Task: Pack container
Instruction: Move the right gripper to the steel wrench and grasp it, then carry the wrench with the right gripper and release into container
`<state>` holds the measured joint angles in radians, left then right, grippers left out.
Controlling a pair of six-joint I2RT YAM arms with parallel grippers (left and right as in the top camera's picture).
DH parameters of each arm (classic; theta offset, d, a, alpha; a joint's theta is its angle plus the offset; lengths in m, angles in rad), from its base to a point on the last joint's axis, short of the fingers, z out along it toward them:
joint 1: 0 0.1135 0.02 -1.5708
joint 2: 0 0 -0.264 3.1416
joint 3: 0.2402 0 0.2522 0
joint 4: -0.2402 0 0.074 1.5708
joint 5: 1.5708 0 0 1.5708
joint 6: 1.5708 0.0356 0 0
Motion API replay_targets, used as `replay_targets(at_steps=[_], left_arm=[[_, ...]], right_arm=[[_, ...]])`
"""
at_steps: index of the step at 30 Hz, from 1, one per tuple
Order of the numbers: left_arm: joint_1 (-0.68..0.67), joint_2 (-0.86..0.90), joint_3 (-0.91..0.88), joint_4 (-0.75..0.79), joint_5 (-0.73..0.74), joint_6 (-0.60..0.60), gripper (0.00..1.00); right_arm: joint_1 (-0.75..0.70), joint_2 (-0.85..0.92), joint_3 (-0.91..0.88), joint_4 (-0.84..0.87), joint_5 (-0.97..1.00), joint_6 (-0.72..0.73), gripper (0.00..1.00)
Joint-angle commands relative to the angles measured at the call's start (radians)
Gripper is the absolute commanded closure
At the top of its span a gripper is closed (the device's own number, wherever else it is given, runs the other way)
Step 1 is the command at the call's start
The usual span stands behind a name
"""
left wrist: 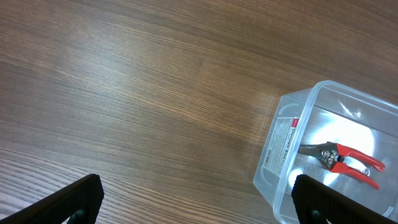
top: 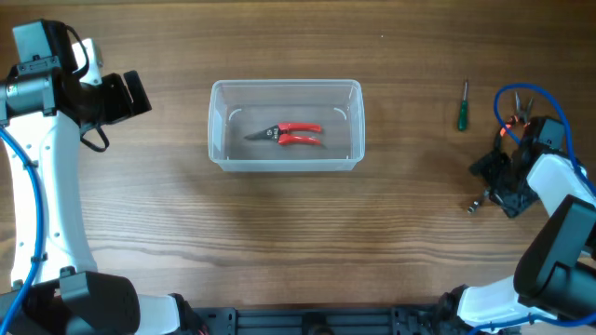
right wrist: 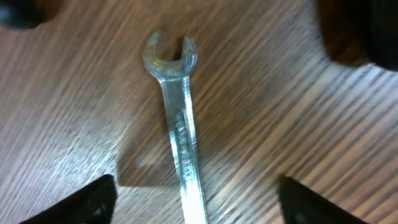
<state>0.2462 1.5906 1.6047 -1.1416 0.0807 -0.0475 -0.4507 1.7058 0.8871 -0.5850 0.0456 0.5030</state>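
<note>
Container: clear plastic tub (top: 285,84), sits about mid-table (top: 279,242), nudged toward 12 o'clock, lid-less and open on top.
Left gripper (top: 126,93): out at the tub's 9 o'clock, well apart from it. Jaws spread wide with nothing between them, so it's idle as far as I can see.
Right gripper (right wrist: 202,208): over at the tub's 4 o'clock near the table edge. Jaws are apart, one finger on each side of the wrench shank, not clamped on it yet.
Done so far: one red-handled snips (top: 289,135) lying flat on the tub floor, nose pointing to 9 o'clock. That's the only thing packed.
Left to pack: open-end wrench (right wrist: 180,130) flat on the wood under the right gripper, plus a green-handled screwdriver (top: 461,105) at the tub's 3 o'clock, close to that gripper.
My read: roughly a third in, and the wrench looks like the next pick.
Sticker (left wrist: 280,143): white label with a red patch on the tub's short wall; print is way too small to read.
Wrench stamp: something embossed along the shank, too blurry to make out.
</note>
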Motion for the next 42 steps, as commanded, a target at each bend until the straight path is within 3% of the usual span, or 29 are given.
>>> replay_targets(at_steps=[1, 3, 6, 10, 16, 32, 42], left_arm=[[0.005, 0.009, 0.003, -0.001, 0.020, -0.013, 0.00], [0.005, 0.009, 0.004, -0.002, 0.019, -0.013, 0.00], [0.005, 0.009, 0.003, -0.005, 0.019, -0.013, 0.00], [0.005, 0.009, 0.003, -0.005, 0.020, -0.013, 0.00], [0.005, 0.009, 0.003, -0.008, 0.020, -0.013, 0.00], [0.005, 0.009, 0.004, -0.008, 0.020, -0.013, 0.00], [0.005, 0.009, 0.004, -0.008, 0.019, -0.013, 0.00]], right_arm=[[0.000, 0.076, -0.025, 0.015, -0.045, -0.003, 0.32], [0.000, 0.076, -0.025, 0.015, -0.047, -0.003, 0.41], [0.000, 0.076, -0.025, 0.008, -0.047, -0.003, 0.64], [0.000, 0.076, -0.025, 0.000, -0.047, -0.004, 0.73], [0.000, 0.076, -0.025, -0.007, -0.047, -0.006, 0.95], [0.018, 0.021, 0.015, -0.049, -0.043, -0.056, 0.96], [0.234, -0.133, 0.239, -0.221, -0.050, -0.270, 0.96]])
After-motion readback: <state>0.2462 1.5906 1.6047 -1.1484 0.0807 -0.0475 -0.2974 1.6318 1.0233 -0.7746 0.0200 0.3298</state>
